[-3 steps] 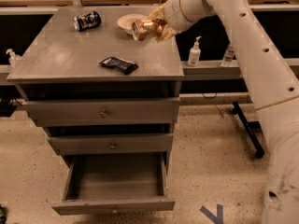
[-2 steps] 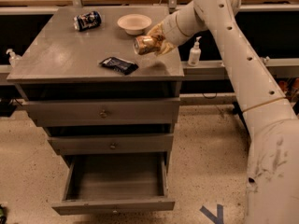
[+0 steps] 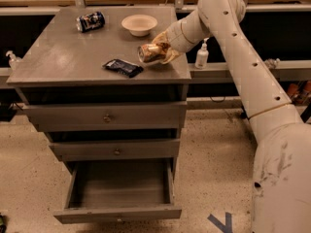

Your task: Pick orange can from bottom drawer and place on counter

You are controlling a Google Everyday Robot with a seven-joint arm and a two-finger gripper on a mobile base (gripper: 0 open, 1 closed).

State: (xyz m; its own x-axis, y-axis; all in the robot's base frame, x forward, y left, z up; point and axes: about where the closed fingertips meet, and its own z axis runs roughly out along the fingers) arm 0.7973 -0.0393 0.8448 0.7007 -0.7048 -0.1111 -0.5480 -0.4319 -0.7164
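Observation:
The orange can (image 3: 149,53) lies sideways in my gripper (image 3: 156,52), which is opening just above the right part of the counter (image 3: 63,57). The can's silver end faces left. My white arm reaches in from the right across the counter's right edge. The bottom drawer (image 3: 119,212) is pulled open below and its inside looks empty.
On the counter are a dark blue can (image 3: 90,21) lying at the back left, a cream bowl (image 3: 139,24) at the back, and a flat dark blue packet (image 3: 123,67) just left of my gripper. A white bottle (image 3: 201,56) stands on the ledge to the right.
My gripper has carried the orange can down, from beside the bowl to low over the counter's right part near the packet.

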